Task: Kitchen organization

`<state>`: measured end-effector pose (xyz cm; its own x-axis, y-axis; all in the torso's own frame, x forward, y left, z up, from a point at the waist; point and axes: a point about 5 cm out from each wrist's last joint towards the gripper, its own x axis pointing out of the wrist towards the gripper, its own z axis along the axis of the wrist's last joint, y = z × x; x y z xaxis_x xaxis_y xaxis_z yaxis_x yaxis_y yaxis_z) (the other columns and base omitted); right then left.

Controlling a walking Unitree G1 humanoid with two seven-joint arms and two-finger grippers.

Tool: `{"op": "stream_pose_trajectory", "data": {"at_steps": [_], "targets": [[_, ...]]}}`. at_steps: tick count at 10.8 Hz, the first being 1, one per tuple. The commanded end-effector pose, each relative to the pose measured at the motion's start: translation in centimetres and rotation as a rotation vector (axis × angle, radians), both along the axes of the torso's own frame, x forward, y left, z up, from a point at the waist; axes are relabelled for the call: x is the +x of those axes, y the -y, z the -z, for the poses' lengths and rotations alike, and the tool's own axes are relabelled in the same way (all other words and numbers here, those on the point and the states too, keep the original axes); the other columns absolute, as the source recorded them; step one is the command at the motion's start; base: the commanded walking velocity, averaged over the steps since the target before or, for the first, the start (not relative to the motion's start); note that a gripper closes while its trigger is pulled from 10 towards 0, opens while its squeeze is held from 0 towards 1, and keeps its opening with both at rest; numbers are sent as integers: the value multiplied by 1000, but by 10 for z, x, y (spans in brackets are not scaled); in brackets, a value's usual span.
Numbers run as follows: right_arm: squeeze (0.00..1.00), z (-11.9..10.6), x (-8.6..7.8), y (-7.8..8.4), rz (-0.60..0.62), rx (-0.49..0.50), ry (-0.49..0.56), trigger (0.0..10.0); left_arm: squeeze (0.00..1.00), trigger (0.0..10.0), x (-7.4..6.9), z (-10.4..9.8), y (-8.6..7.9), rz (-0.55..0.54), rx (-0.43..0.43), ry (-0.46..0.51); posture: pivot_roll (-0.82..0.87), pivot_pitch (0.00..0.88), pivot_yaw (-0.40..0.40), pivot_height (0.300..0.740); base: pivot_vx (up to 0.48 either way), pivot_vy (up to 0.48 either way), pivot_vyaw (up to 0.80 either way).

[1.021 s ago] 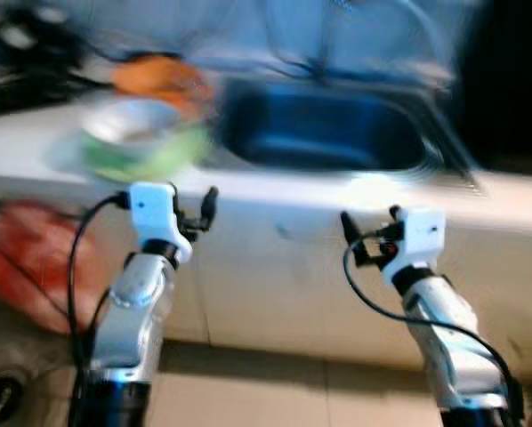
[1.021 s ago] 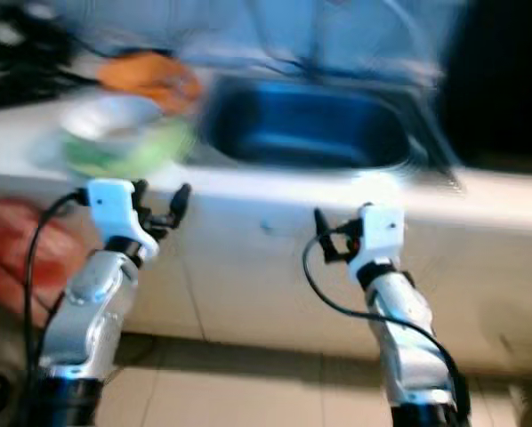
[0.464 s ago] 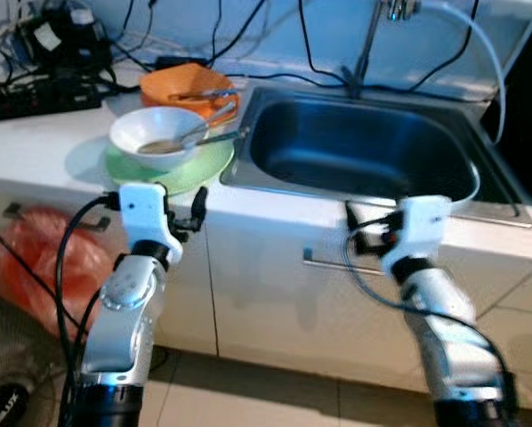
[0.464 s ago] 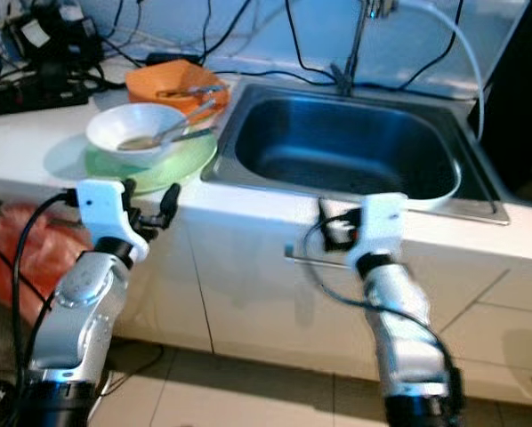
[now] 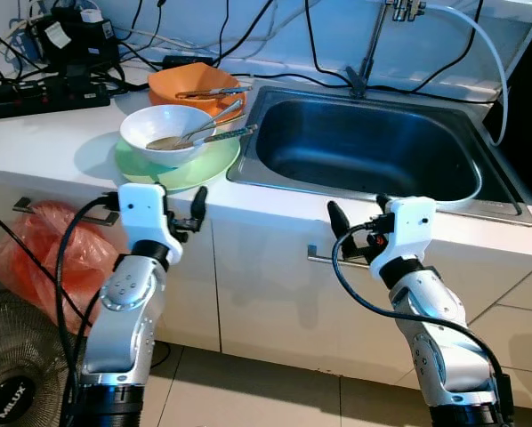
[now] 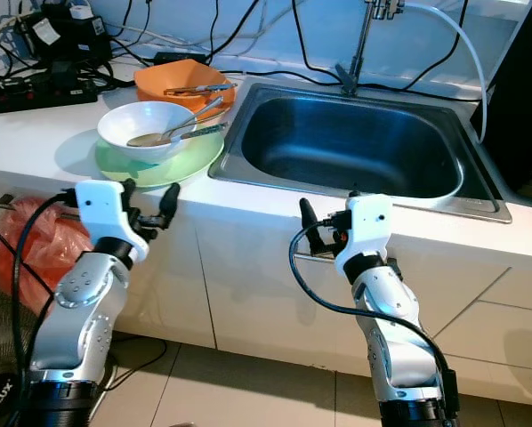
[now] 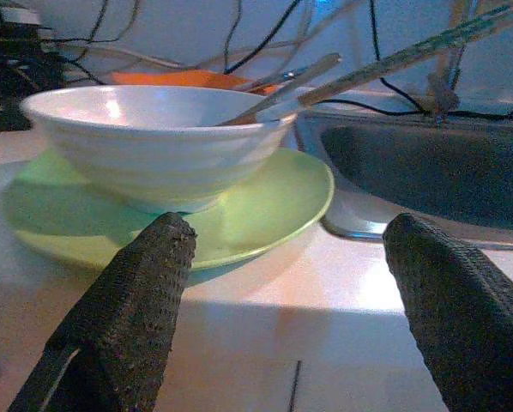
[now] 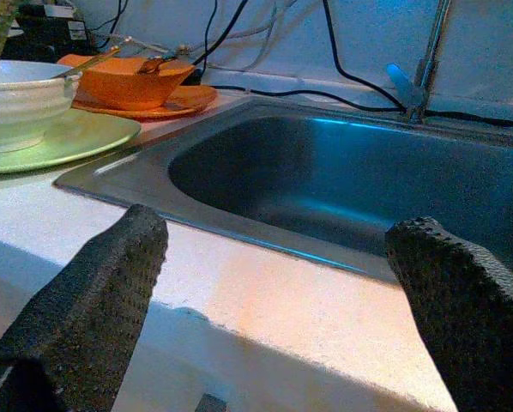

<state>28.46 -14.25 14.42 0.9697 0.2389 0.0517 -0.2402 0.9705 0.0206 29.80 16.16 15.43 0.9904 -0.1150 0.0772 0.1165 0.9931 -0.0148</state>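
Note:
A white bowl (image 5: 166, 131) holding a spoon (image 5: 171, 140) and chopsticks (image 5: 223, 134) rests on a green plate (image 5: 214, 165) on the white counter, just left of the steel sink (image 5: 364, 151). Behind it an orange bowl (image 5: 188, 82) with utensils stands on an orange plate. My left gripper (image 7: 282, 309) is open at the counter's front edge, pointing at the green plate a short way off. Open too, my right gripper (image 8: 274, 318) is held at the counter edge in front of the sink, with nothing between its fingers.
The tap (image 5: 373, 44) and a white hose rise behind the sink. Power strips and black cables (image 5: 44, 89) crowd the back left of the counter. A red plastic bag (image 5: 35, 258) hangs at the cabinet front, a fan (image 5: 17, 374) stands on the floor, and a drawer handle (image 5: 324, 260) sits below the sink.
The blur has cleared and the whole picture shifted as the camera moved. Both grippers stay open at the counter edge; the right wrist has turned slightly.

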Motion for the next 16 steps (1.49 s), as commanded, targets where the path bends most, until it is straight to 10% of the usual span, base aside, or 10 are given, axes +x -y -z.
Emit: {"op": "stream_pose_trajectory", "data": {"at_steps": [1, 16], "targets": [[0, -8, 2, 0, -3, 13, 35, 10000, 0, 10000, 2, -6, 4, 21, -4, 26, 59, 5, -35, 740, 0, 0, 0], [0, -14, 0, -8, -84, -6, 80, 10000, 0, 10000, -2, -12, 7, 55, -16, 70, 66, 10, -47, 740, 122, 0, 0]]}}
